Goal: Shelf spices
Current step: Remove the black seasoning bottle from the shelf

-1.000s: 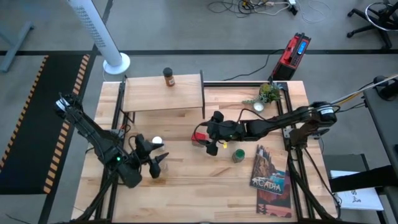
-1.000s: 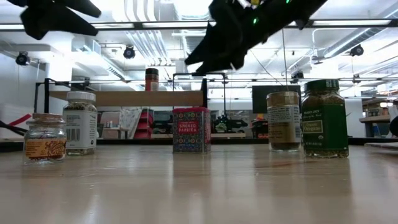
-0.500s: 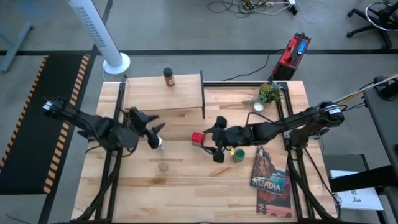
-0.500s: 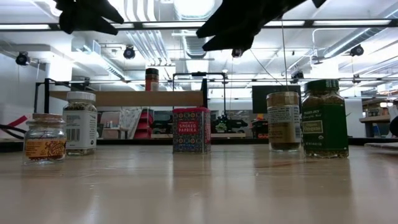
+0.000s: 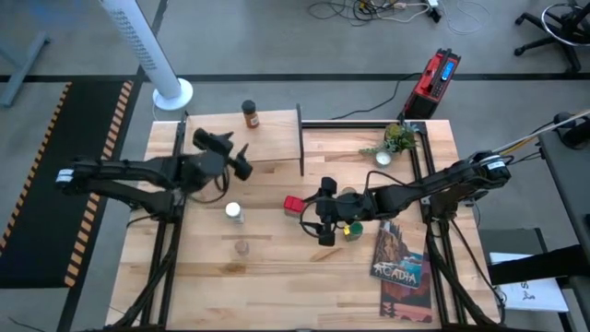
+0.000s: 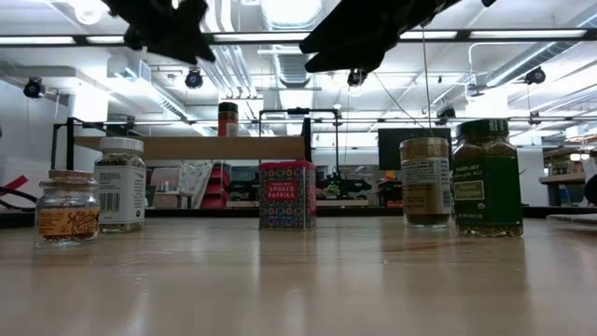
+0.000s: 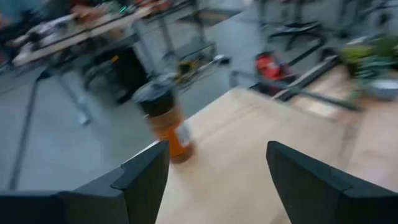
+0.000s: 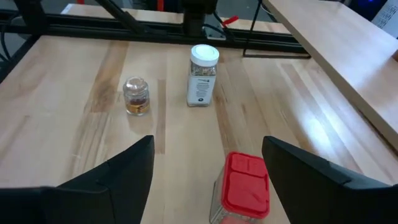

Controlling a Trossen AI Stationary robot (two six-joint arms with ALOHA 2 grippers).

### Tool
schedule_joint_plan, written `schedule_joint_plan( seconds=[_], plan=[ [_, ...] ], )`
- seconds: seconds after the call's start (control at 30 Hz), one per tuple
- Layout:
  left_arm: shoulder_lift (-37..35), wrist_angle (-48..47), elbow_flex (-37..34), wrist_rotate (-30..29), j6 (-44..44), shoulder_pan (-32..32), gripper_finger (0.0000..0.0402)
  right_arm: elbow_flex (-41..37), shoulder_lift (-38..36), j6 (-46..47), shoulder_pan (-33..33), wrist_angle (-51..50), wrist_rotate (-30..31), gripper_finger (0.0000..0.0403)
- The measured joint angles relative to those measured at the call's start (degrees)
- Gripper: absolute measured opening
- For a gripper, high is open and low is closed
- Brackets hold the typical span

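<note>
Our right gripper (image 5: 324, 218) hangs over the middle of the table with fingers spread wide and nothing between them. In its wrist view the red tin (image 8: 244, 188) sits just ahead, between the two fingers, so we judge that we line up to take it next. In the high view the tin (image 5: 293, 204) is at nine o'clock from this gripper, very near, and the green jar (image 5: 353, 228) is at three o'clock, partly under the arm.

Our left gripper (image 5: 230, 155) is over the shelf (image 5: 267, 138), also wide open and empty. The brown jar (image 5: 250, 114) stands on the shelf at one o'clock from it, near the back edge, which leaves the front free for more jars.

The white-capped jar (image 5: 235, 213) is on the table at six o'clock from the left gripper. A small clear jar (image 5: 241, 246) stands a little further the same way. The tan canister (image 6: 425, 181) shows beside the green jar in the low view. So one spice is shelved and five wait.
</note>
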Motion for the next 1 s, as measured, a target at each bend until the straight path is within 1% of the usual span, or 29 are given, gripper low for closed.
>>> schedule_joint_plan(
  seconds=[0.07,0.17,0.27,0.37,0.57,0.77,1.0],
  plan=[
    [1.4,0.3,0.0,1.6,-0.9,3.3,0.0265,-0.8,0.0,-0.1,0.2,0.4,0.0,0.0279],
    [3.5,3.1,0.0,5.4,-0.5,7.3,0.0277,-2.9,0.0,-0.3,0.2,2.4,0.0,0.0281],
    [6.1,6.5,0.0,7.3,1.8,10.7,0.029,-5.8,0.0,-0.1,0.4,7.4,0.0,0.028],
    [8.5,8.3,0.0,8.2,2.3,12.9,0.0303,-8.7,0.0,0.0,1.0,10.7,-0.1,0.0275],
    [13.6,12.1,0.0,10.2,1.9,15.0,0.0329,-10.5,-0.1,-3.8,0.8,10.9,0.0,0.0266],
    [17.8,15.5,0.0,9.7,1.3,16.4,0.0348,-10.5,-0.1,-8.6,-0.3,10.9,0.0,0.0257],
    [17.9,15.7,0.0,6.8,-2.4,16.8,0.0352,-10.5,-0.1,-10.2,-1.1,10.6,-0.5,0.0248]
  ],
)
